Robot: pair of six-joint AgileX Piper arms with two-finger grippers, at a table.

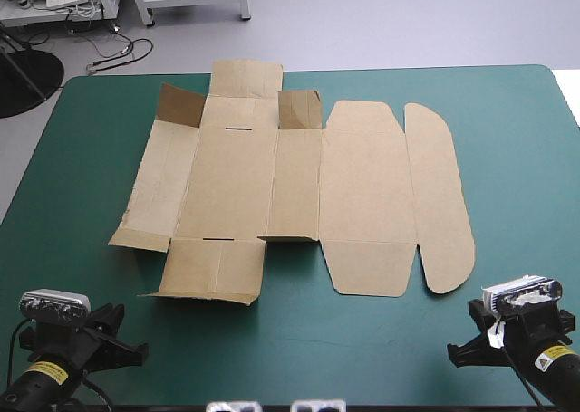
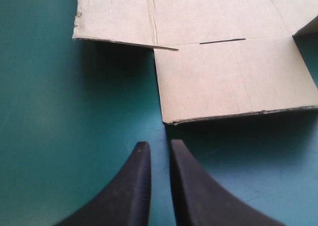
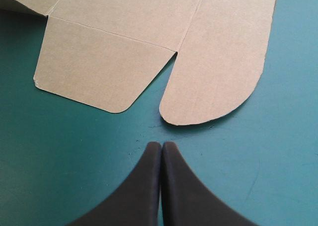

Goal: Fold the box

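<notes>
The brown box (image 1: 272, 186) lies as a cut sheet at the middle of the table, mostly flat. Two small flaps (image 1: 179, 104) at its far left side stand partly raised. Its rounded lid flap (image 1: 439, 204) lies flat on the right. My left gripper (image 1: 134, 349) rests near the table's front left corner, and its fingers (image 2: 141, 161) are shut but for a narrow slit; the box's near flap (image 2: 223, 82) lies just ahead. My right gripper (image 1: 455, 350) sits at the front right, shut to a point (image 3: 161, 144) and holding nothing, a little short of the rounded flap (image 3: 223, 72).
A strip of teal-green cover (image 1: 362, 340) runs between the box's near edge and both grippers. Wider cover (image 1: 517, 158) lies to the right of the lid flap. The near left flap's edge (image 1: 204, 296) curls slightly off the table.
</notes>
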